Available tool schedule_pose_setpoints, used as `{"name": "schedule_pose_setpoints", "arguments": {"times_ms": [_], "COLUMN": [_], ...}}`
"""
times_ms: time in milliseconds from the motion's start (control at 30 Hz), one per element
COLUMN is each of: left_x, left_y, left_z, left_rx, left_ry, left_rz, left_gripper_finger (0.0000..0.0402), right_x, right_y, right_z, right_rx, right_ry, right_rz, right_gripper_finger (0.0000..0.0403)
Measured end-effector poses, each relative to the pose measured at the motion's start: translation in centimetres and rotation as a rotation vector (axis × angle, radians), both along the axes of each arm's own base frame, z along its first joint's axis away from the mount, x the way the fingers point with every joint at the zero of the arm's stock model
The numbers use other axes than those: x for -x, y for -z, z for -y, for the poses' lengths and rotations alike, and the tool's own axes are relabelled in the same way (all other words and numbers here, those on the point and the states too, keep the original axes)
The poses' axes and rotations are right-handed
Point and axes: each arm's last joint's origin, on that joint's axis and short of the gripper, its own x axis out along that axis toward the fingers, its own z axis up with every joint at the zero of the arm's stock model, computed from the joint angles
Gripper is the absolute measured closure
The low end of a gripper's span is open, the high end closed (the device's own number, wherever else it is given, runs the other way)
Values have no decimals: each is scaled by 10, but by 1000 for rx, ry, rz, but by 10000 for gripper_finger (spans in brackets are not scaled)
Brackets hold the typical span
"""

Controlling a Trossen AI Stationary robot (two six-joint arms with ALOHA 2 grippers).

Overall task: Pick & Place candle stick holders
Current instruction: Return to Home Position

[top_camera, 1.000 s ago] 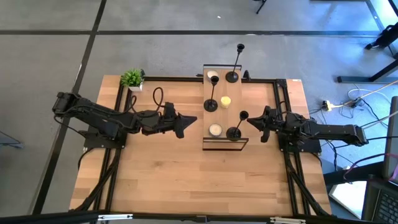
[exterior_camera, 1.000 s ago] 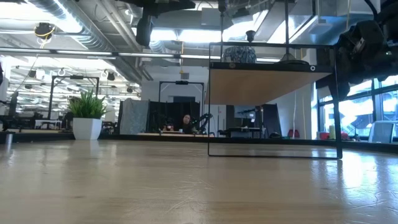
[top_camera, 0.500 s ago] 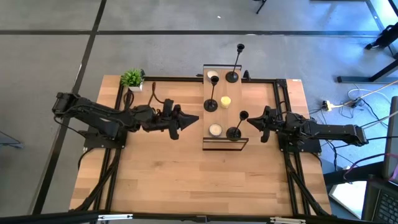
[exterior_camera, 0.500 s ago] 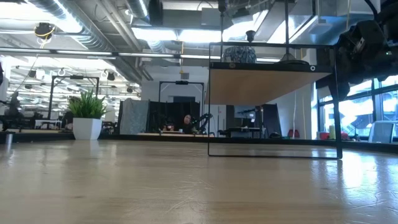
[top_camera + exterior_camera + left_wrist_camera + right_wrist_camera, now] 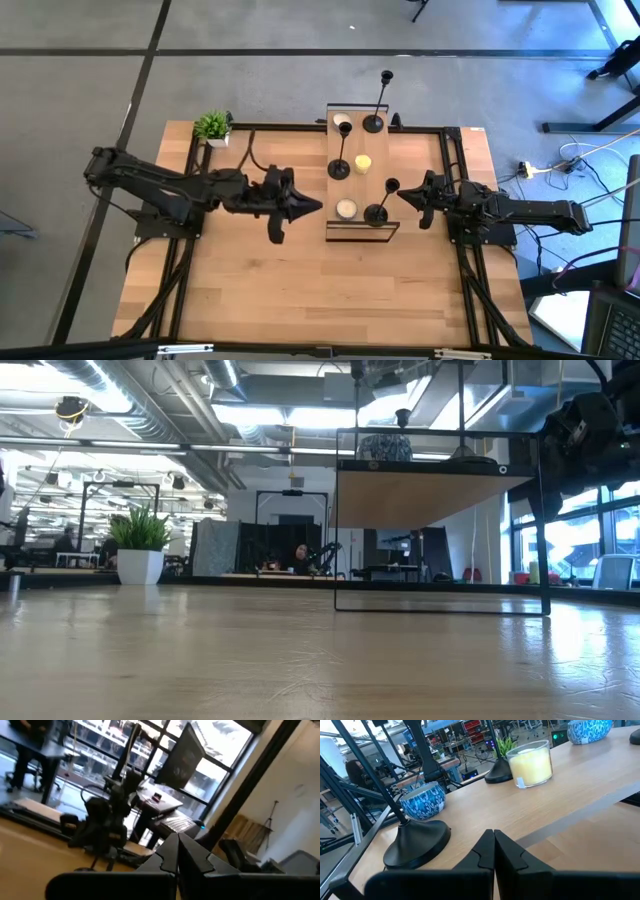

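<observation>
A pale wooden table [image 5: 300, 290] fills the room's middle. The black-framed shelf [image 5: 362, 237] on its far half carries all three candle stick holders: the far tall holder [image 5: 373, 123] at the back edge, the middle tall holder [image 5: 339, 169] beside the yellow candle [image 5: 363, 162], and the short holder [image 5: 376, 213] near the front. The left gripper [image 5: 316, 206] hovers just beside the shelf, fingers pressed together on nothing. The right gripper [image 5: 403, 195], likewise clenched and empty, sits just beside the short holder. I'd guess they're light, stiff and tippy with slick stems, so pinch low on the stem.
</observation>
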Motion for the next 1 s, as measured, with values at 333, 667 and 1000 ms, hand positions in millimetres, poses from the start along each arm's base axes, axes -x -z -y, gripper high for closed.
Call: {"name": "schedule_pose_setpoints", "arguments": {"times_ms": [333,667,1000], "left_x": [41,114,185], "left_y": [-29,-21,10], "left_z": [-3,-18,-34], "left_rx": [-127,-184,-210], "left_ry": [-133,-16,19], "left_rz": [-2,85,98], "left_gripper_finger": [400,400,400], "right_x": [0,0,0], "right_y": [0,0,0], "right_z": [0,0,0], "right_rx": [0,0,0], "right_ry": [0,1,1], "right_rz": [0,0,0], "right_gripper_finger": [403,403,403]}}
